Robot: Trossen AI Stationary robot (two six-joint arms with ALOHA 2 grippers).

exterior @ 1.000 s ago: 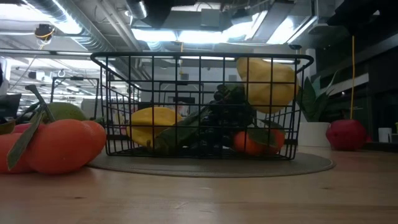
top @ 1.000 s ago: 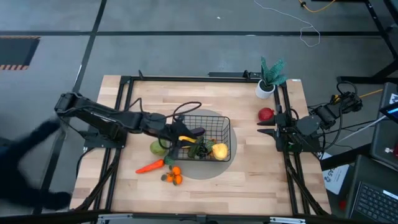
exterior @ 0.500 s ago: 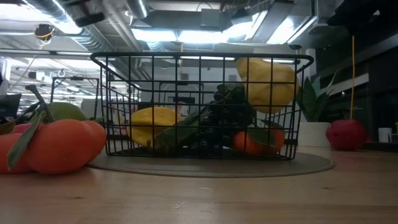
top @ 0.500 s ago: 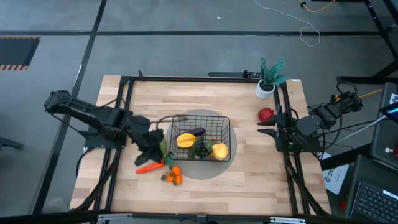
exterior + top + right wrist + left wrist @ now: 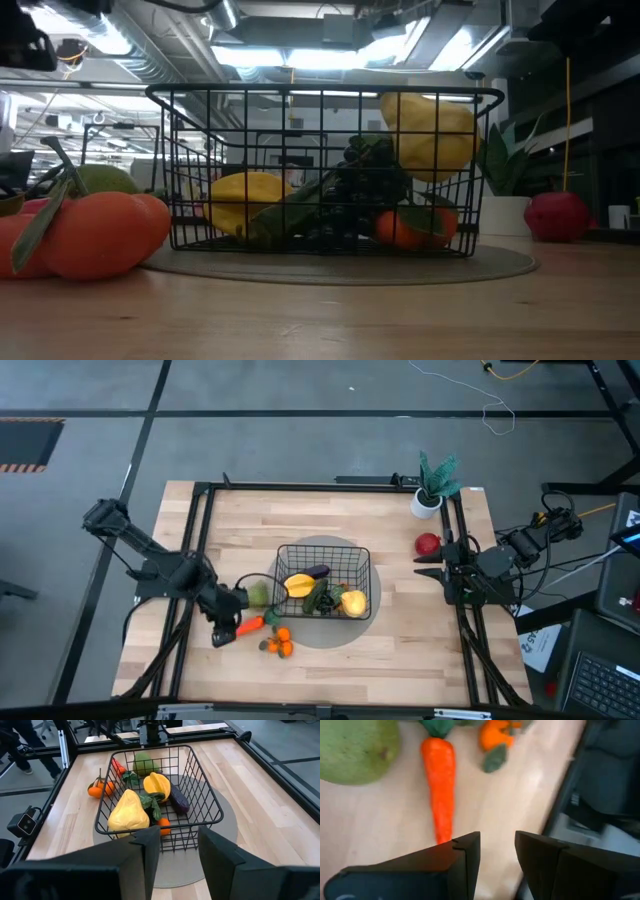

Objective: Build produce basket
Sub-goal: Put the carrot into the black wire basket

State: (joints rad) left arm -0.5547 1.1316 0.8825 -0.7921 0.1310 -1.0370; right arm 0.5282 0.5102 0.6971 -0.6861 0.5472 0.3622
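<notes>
My left gripper hangs just off the carrot's pointed tip, at about eight o'clock from the basket, its fingers parted with a narrow gap and grasping nothing. The carrot lies on the bare wood outside the basket, its leafy end toward the small oranges, with the green pear just beside the basket's nine o'clock wall. The basket sits on the grey round mat at the table's middle, holding yellow pieces, the dark eggplant and dark grapes. My right gripper waits at three o'clock, fingers apart and empty, near the red apple.
</notes>
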